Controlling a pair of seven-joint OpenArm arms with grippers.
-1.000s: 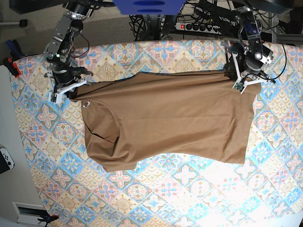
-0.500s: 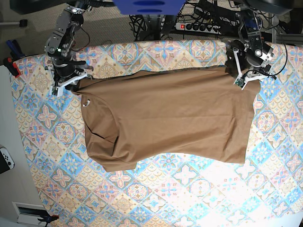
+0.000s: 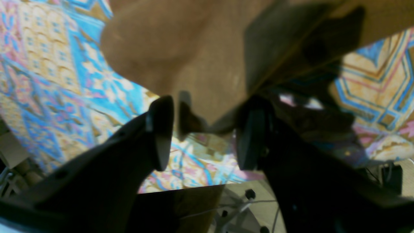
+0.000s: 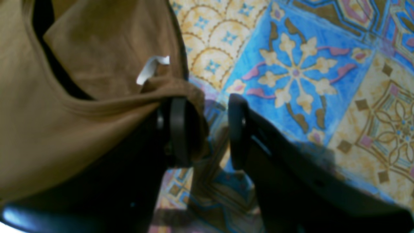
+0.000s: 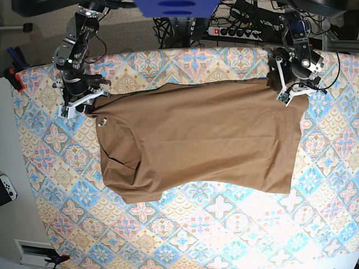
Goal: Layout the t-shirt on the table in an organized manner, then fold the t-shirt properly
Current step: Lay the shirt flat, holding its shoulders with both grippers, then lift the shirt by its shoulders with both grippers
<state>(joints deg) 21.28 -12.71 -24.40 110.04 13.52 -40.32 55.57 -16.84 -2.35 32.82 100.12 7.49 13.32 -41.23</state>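
Observation:
The tan t-shirt (image 5: 202, 140) lies partly on the patterned table (image 5: 185, 224), its far edge raised at the grippers, neck to the view's left, hem to the right. My right gripper (image 5: 81, 103) is at the shirt's far left corner by the collar. In the right wrist view it (image 4: 207, 129) is open, with cloth (image 4: 64, 129) draped over one finger and the white tag (image 4: 152, 68) just above. My left gripper (image 5: 287, 92) is at the far right corner. In the left wrist view it (image 3: 203, 136) is open, with the shirt's edge (image 3: 194, 48) hanging between the fingers.
The table's far edge runs just behind both grippers. A power strip (image 5: 235, 32) and cables lie beyond it. A red clamp (image 5: 14, 78) sits at the far left corner. A white controller (image 5: 5, 188) lies off the left edge.
Both arms pulled the shirt's far edge a little toward the back of the table, then settled. The right gripper shifted slightly. The shirt lies the same otherwise.

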